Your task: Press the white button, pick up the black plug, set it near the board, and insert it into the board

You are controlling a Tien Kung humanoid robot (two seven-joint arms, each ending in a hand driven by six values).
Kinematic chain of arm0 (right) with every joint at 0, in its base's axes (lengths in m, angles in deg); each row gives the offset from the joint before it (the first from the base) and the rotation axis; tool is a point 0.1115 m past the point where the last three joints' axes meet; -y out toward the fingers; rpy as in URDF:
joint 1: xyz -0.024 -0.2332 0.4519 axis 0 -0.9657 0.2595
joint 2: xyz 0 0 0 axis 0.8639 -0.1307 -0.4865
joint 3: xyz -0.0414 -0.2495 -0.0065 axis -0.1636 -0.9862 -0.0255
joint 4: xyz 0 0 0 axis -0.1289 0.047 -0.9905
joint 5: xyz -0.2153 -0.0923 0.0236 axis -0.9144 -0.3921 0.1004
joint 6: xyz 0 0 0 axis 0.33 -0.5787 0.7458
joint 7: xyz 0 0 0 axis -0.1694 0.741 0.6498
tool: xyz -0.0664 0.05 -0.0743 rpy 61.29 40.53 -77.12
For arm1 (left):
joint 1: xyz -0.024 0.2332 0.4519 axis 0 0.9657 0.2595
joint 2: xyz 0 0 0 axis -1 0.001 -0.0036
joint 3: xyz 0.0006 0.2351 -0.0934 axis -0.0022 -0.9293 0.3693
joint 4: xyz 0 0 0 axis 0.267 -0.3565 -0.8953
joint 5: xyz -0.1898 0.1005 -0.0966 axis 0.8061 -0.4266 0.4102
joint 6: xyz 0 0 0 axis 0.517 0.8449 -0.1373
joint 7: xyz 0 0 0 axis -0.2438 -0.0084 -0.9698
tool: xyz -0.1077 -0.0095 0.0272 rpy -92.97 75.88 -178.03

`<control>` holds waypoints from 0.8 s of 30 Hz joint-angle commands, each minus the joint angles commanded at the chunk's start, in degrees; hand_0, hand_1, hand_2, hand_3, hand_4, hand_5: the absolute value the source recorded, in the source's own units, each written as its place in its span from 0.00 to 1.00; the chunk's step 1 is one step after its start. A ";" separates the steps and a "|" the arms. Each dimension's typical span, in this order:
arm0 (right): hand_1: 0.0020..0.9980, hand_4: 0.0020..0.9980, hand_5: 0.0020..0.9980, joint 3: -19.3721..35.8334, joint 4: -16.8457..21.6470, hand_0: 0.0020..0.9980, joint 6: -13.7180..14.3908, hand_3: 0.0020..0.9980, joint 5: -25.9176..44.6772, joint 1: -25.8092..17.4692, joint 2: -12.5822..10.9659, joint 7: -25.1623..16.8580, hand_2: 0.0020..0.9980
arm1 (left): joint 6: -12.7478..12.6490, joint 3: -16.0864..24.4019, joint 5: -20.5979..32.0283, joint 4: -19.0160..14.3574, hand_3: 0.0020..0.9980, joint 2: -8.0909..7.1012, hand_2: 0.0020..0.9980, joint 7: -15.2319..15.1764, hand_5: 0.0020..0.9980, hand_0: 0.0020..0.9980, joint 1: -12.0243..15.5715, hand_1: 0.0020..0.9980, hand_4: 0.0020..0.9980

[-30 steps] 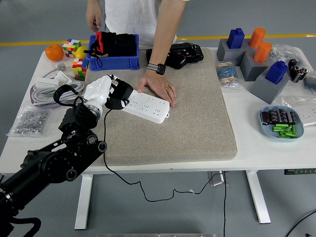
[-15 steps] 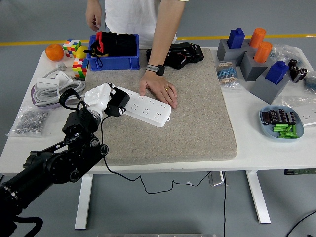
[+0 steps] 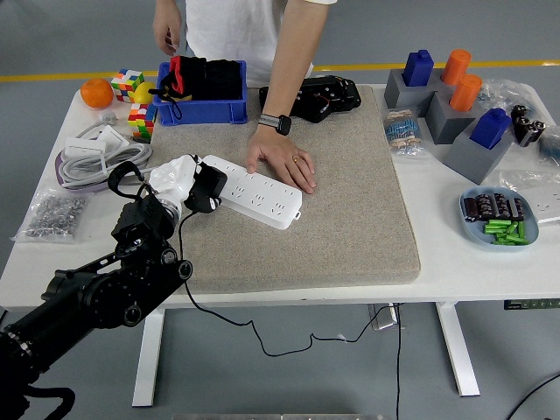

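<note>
At a white table [image 3: 442,262] covered in its middle by a grey felt mat [image 3: 350,210], the robot's left hand [image 3: 179,179], white-gloved at the end of a black arm, gripped the black plug [image 3: 208,188] at the left end of the white power strip [image 3: 258,192]. The plug sat against the strip's left end, its black cord [image 3: 188,280] trailing down over the near edge of the table; whether its pins had entered a socket could not be told from this view. The right hand was not in view.

A person standing at the far side pressed one hand [image 3: 282,157] flat on the strip's far edge, apparently steadying it, while the other hand [image 3: 166,35] hung above a blue bin [image 3: 197,109].

Judged from the layout, the work had reached its last step, the insertion. The next move appeared to call for lining the pins up with the leftmost socket and pushing straight down without sliding the strip across the mat.

Puzzle cubes [image 3: 131,87], an orange [image 3: 96,92] and coiled cable [image 3: 87,162] lay at the left; grey blocks [image 3: 455,114] with coloured pegs and a blue dish [image 3: 499,219] lay at the right.
</note>
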State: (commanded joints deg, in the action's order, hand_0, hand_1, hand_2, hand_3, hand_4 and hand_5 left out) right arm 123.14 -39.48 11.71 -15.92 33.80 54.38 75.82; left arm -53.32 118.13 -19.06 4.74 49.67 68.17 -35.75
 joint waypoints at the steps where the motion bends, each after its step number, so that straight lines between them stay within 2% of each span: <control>1: 0.66 0.76 0.49 0.09 0.01 0.82 0.01 0.63 -0.03 0.01 0.02 0.00 0.65 | 0.27 0.02 0.37 -0.15 0.59 -0.03 0.43 -0.05 0.00 0.21 0.02 0.38 0.54; 3: 0.66 0.76 0.49 0.18 0.02 0.82 0.01 0.63 -0.03 0.01 0.05 -0.01 0.65 | 0.50 0.08 0.62 -0.27 0.59 -0.03 0.43 -0.17 0.00 0.21 0.05 0.38 0.54; 4: 0.66 0.76 0.49 0.22 0.02 0.82 0.00 0.62 -0.05 0.00 0.08 0.00 0.65 | 0.58 0.11 0.82 -0.37 0.85 -0.03 0.77 -0.19 0.00 0.63 0.09 0.73 0.81; 9: 0.66 0.76 0.49 0.49 0.00 0.82 0.00 0.62 -0.08 -0.06 0.15 0.01 0.65 | 0.57 0.23 0.86 -0.81 0.85 0.02 0.77 0.07 0.00 0.63 0.28 0.73 0.81; 10: 0.66 0.76 0.49 0.52 -0.01 0.82 0.00 0.62 -0.08 -0.08 0.16 0.01 0.65 | 0.56 0.29 0.82 -0.93 0.95 0.01 0.90 0.12 0.01 0.78 0.34 0.88 0.83; 15: 0.66 0.76 0.49 0.68 -0.02 0.82 -0.01 0.62 -0.11 -0.17 0.26 0.02 0.65 | 1.16 0.67 0.74 -1.57 0.95 -0.04 0.90 0.84 0.01 0.78 0.50 0.88 0.83; 16: 0.66 0.76 0.49 0.70 0.01 0.82 -0.01 0.62 -0.11 -0.20 0.29 0.01 0.65 | 1.49 0.81 0.81 -1.71 0.99 -0.08 0.98 1.00 0.05 0.89 0.51 0.98 0.87; 21: 0.66 0.76 0.49 0.81 0.05 0.82 0.00 0.62 -0.13 -0.26 0.41 -0.01 0.65 | 2.76 1.44 0.69 -2.30 0.99 -0.19 0.98 1.77 0.05 0.89 0.82 0.98 0.87; 22: 0.66 0.76 0.49 0.78 0.04 0.82 -0.01 0.62 -0.15 -0.24 0.41 0.01 0.65 | 2.93 1.76 0.60 -2.70 1.00 -0.26 1.00 1.78 0.12 0.93 0.93 1.00 0.92; 24: 0.66 0.76 0.49 0.85 0.01 0.82 0.01 0.62 -0.16 -0.23 0.44 0.01 0.65 | 3.01 2.17 0.71 -3.43 1.00 -0.38 1.00 1.61 0.12 0.93 1.10 1.00 0.92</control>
State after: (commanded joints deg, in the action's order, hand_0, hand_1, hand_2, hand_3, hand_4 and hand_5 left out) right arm 123.99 -39.46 11.72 -16.08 33.57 54.81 75.83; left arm -50.31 120.30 -18.35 1.31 49.29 69.78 -34.65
